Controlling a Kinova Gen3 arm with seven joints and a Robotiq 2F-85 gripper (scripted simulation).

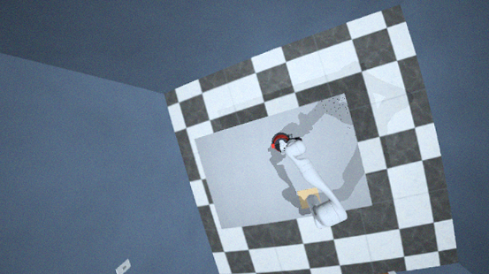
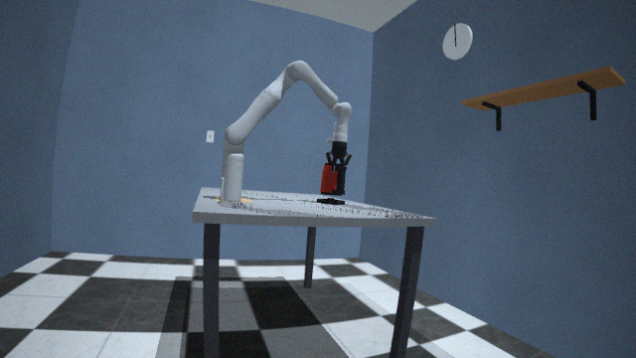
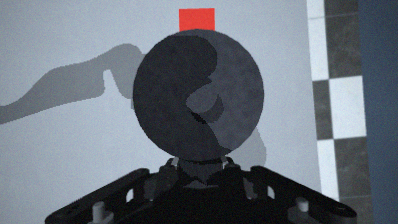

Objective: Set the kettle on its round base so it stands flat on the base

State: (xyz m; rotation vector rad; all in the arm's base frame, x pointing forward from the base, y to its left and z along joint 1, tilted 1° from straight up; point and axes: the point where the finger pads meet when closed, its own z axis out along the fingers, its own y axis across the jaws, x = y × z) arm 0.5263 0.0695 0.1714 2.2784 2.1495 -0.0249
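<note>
The red kettle (image 2: pixel 332 179) with a dark lid hangs upright from my gripper (image 2: pixel 338 161), which is shut on the upright bar of its handle. The flat black round base (image 2: pixel 331 201) lies on the table right under it, with a small gap between kettle and base. In the wrist view the kettle's dark round lid (image 3: pixel 198 95) fills the middle, a red part of the kettle (image 3: pixel 197 19) shows beyond it, and my gripper's fingers clasp the handle at the bottom edge. The base is hidden there. From above the kettle (image 1: pixel 278 142) sits near the table's middle.
The grey table (image 2: pixel 298 209) stands on a checkered floor. The arm's pedestal (image 2: pixel 232 176) rises at the table's near left corner, beside a tan patch (image 1: pixel 308 194). A wooden shelf (image 2: pixel 544 89) and a clock (image 2: pixel 457 41) hang on the right wall, far off.
</note>
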